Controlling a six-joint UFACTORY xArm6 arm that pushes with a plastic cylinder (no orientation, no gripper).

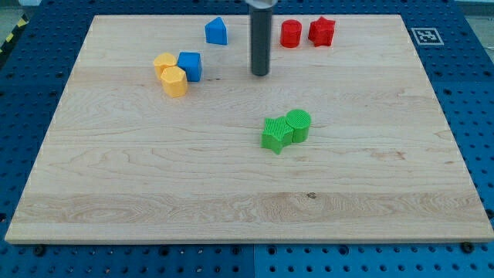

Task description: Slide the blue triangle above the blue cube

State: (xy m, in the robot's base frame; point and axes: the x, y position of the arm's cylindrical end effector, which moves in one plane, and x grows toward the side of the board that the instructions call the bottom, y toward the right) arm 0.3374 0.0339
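Observation:
The blue triangle (217, 31) lies near the view's top, left of centre. The blue cube (190, 66) sits below it and a little to the left, touching two yellow blocks. My tip (260, 74) stands on the board to the right of both: it is lower than the triangle and about level with the cube, with a clear gap to each. It touches no block.
Two yellow blocks (170, 73) sit against the blue cube's left side. A red cylinder (290, 34) and a red star-shaped block (322, 31) are at the top right of my rod. A green star (275, 134) and green cylinder (298, 125) touch near the centre.

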